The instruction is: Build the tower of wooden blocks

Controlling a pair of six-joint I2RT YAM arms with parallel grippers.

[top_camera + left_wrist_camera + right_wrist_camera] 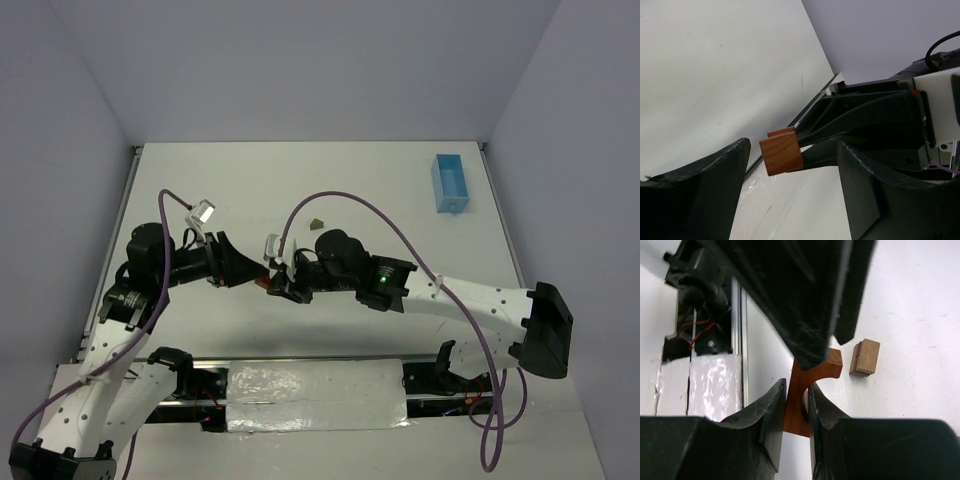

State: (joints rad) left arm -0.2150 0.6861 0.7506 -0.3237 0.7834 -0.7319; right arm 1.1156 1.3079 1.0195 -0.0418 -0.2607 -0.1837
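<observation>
My right gripper [278, 287] [798, 388] is shut on a reddish arch-shaped wood block [832, 366] and holds it above the table. The block's end shows in the left wrist view [782, 153], sticking out of the right gripper's black fingers [860, 120]. My left gripper [243, 270] [792, 150] is open, its jaws wide on either side of that block without touching it. A small tan wood block [865, 357] lies on the table beyond. A tiny olive-brown piece [316, 224] lies further back. No stacked tower is in view.
A light-blue tray [451, 183] stands at the back right. The table's front rail with shiny tape [315, 395] [715, 385] runs in front of the grippers. Purple cables [400, 235] loop over the arms.
</observation>
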